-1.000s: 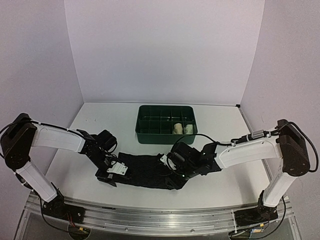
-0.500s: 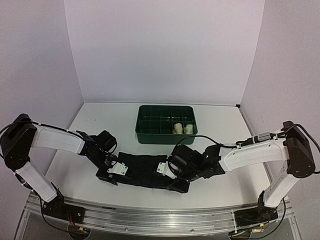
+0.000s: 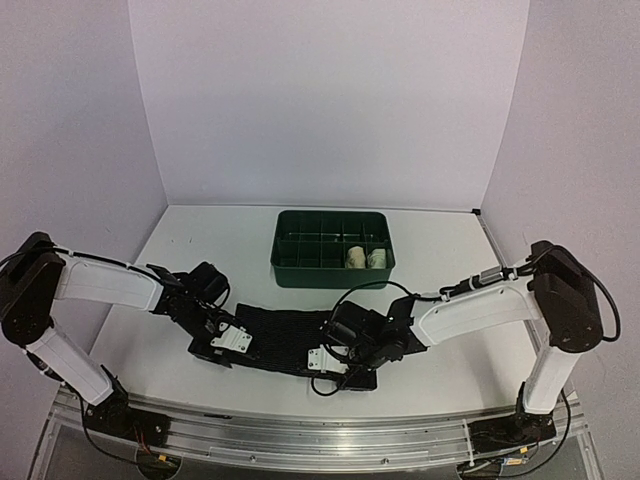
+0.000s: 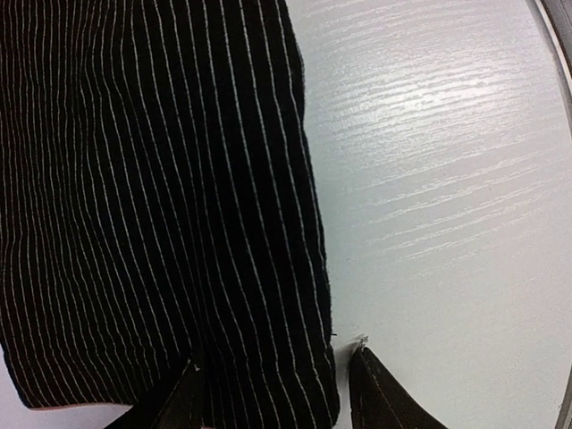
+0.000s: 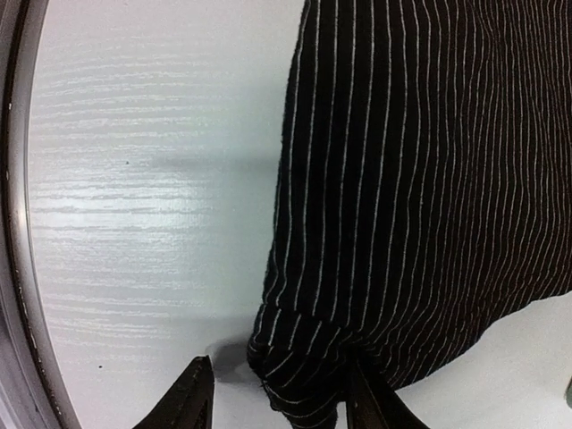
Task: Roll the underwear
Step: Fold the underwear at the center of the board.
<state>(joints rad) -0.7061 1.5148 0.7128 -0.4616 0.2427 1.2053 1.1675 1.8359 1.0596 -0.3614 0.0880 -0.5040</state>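
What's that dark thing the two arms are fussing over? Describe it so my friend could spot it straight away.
On the white table, on the near side of the dark green tray, a black cloth with fine white stripes lies spread flat. It is the only dark cloth in sight and it is unrolled, while the two pale rolls sit inside the tray.

Bright, even overhead light, soft shadows. Glare streaks on table (image 4: 429, 116) in wrist views; underwear (image 4: 134, 179) stripes sharp; corners probably slightly fisheye-bent.
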